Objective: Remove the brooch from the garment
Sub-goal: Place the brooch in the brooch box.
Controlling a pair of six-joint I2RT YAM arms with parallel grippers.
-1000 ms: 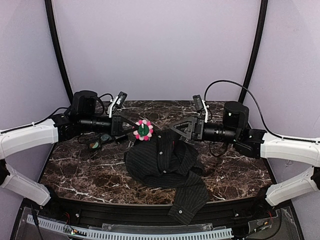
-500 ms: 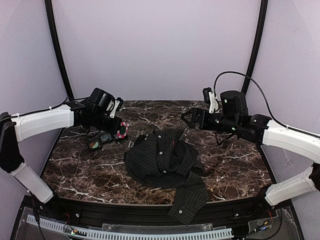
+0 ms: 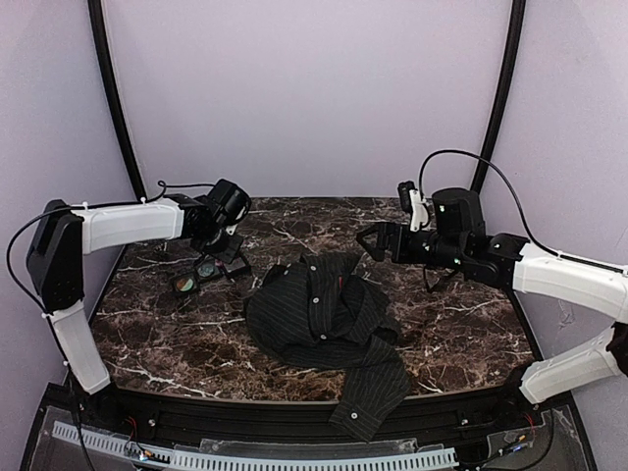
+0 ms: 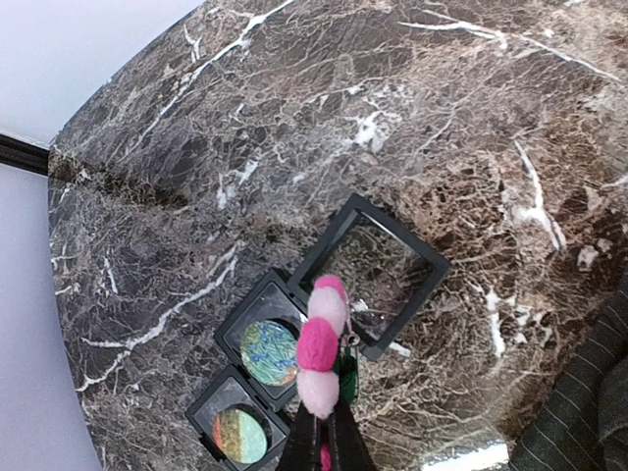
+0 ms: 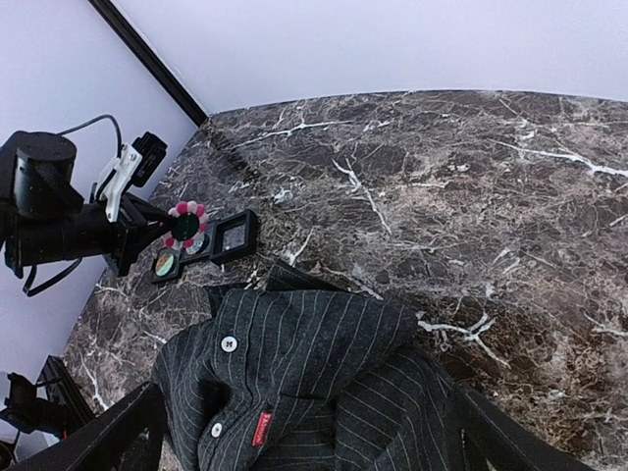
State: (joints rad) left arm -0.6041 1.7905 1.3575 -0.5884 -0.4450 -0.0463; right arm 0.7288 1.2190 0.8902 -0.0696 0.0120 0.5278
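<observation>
Now, at the left, your left pincer [image 4: 319, 437] has swung away from the shirt [image 3: 319, 314] over the last second and stands over the row of small black trays near the counter's [image 3: 461, 324] left edge. Its fingers are closed on the brooch [image 4: 319, 345], which a second ago was still at the shirt's collar. The pin is therefore off the garment, and what remains, by this reading, is only to set it down.

In the left wrist view the brooch shows edge-on, its pink petals standing just beyond the fingertips and its back pinched between them. It hangs where the empty tray [image 4: 400, 230] meets the nearest of the two trays holding coloured discs [image 4: 228, 322]. You cannot tell from these views whether it touches either one.

At the centre the shirt lies crumpled and free of both arms. At the right, your right pincer [image 3: 365, 243] has drawn back from the collar and hovers above the counter, its fingers spread wide and holding nothing.
</observation>
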